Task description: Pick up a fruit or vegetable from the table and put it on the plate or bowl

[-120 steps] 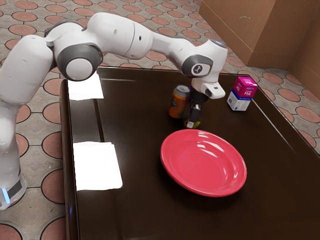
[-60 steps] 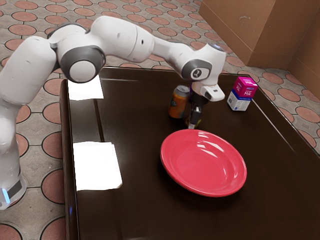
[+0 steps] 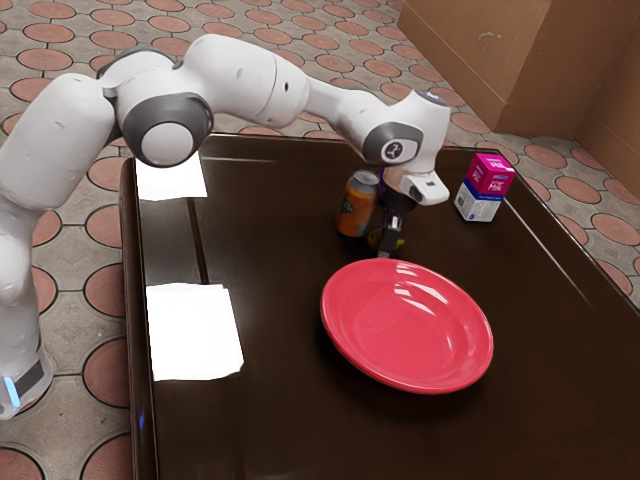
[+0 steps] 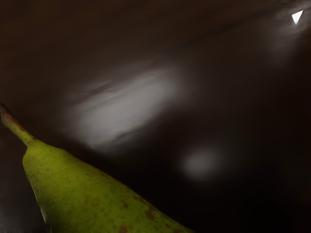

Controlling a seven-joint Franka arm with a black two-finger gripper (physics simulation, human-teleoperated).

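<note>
Pinching the pear (image 3: pixel 379 238) between them, my fingers (image 3: pixel 387 240) hang just past the far rim of the plate (image 3: pixel 407 324), a little above the worktop (image 3: pixel 270 260). I read that grip from the dark fingertips closing round the green shape, so take it as my best judgement.

The main worry is the fruit itself. The pear (image 4: pixel 87 194) is smooth-skinned, green with brown freckles, and it narrows to a thin woody stem. A tapered body like that can swivel or squirt out of a two-sided pinch if I swing quickly towards the plate. It looks held off-centre, with the long body running out from under my hand, so its own weight could turn it.

The orange can (image 3: pixel 357 203) stands beyond the plate's far rim and just beside my hand. It is tall, round and glossy, and a sideways drift would probably tip it.

The plate is red, shallow and shiny, with a sloping rim. A pear let go high, or near that rim, may roll off onto the polished dark worktop, which gives little friction.

The pink and white carton (image 3: pixel 484 186), boxy with flat faces, sits well beyond the plate toward the exterior view's right, out of my likely path.
</note>
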